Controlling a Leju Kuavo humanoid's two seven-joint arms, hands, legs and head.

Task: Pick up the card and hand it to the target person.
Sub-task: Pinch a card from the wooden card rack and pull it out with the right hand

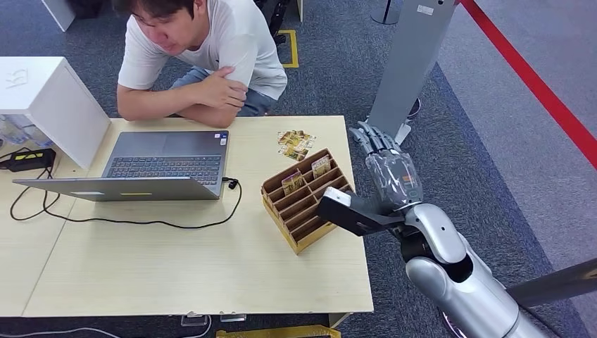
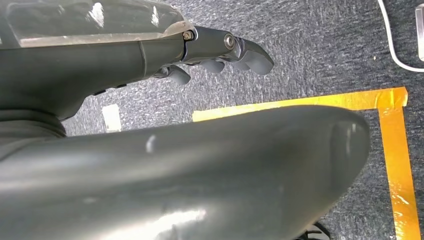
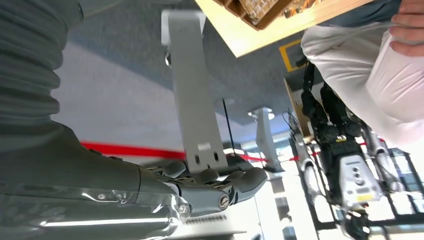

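1. Your right hand [image 1: 386,158] hangs off the right edge of the pale wooden worktop [image 1: 211,267], just beside the brown slotted wooden card rack [image 1: 304,199]; its fingers [image 1: 373,139] are stretched out, slightly apart, holding nothing.
2. Your left hand [image 2: 220,50] hangs over grey carpet with yellow floor tape [image 2: 395,150]; its fingers are stretched open and empty.
3. Small patterned cards [image 1: 320,166] stand upright in the rack's far slots; more loose cards [image 1: 295,144] lie flat on the worktop just beyond it.
4. The person in a white T-shirt [image 1: 211,49] leans arms-folded on the far edge, behind the open grey laptop [image 1: 165,165].
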